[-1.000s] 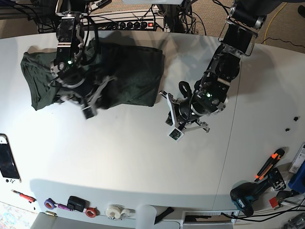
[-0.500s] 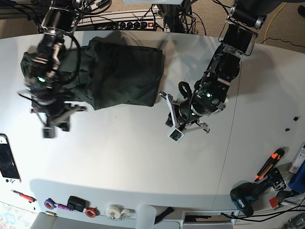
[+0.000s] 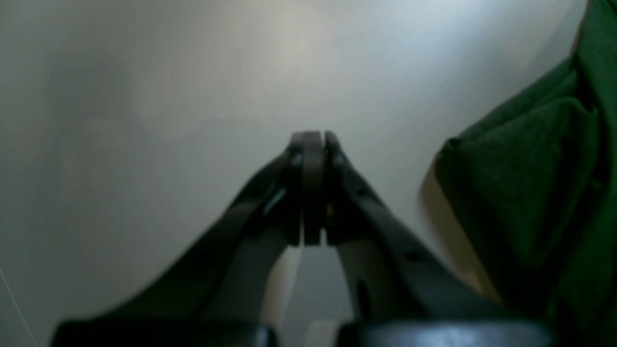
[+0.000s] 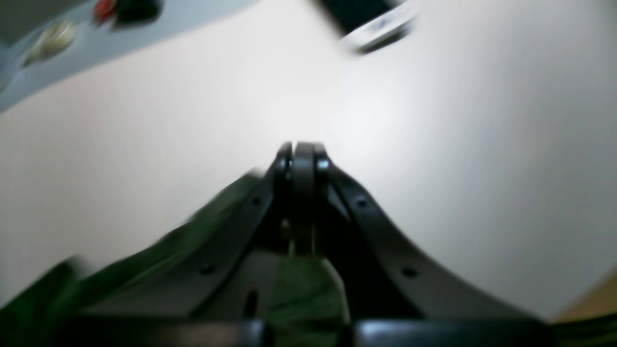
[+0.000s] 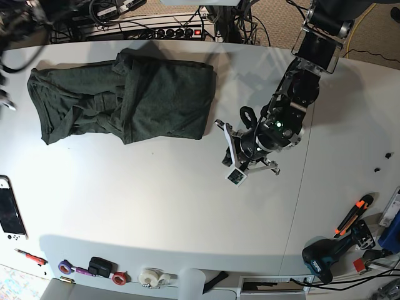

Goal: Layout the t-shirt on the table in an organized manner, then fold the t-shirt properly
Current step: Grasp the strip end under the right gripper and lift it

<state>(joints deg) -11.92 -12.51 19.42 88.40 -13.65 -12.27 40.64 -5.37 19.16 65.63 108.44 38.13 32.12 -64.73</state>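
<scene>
The dark green t-shirt lies bunched and partly folded over itself at the back left of the white table. My left gripper hovers just right of the shirt's near right corner. The left wrist view shows this gripper shut and empty over bare table, with the t-shirt to its right. In the right wrist view my right gripper is shut and empty, with blurred t-shirt fabric below it. In the base view the right arm is only a blur at the far left edge.
A phone lies at the left edge; the right wrist view shows the phone too. Tape rolls line the front edge. A drill and cutters lie at the front right. A power strip sits behind the table.
The right arm has swept off the t-shirt to the left and almost out of the base view. The shirt stays where it lay. The left arm has shifted slightly right.
</scene>
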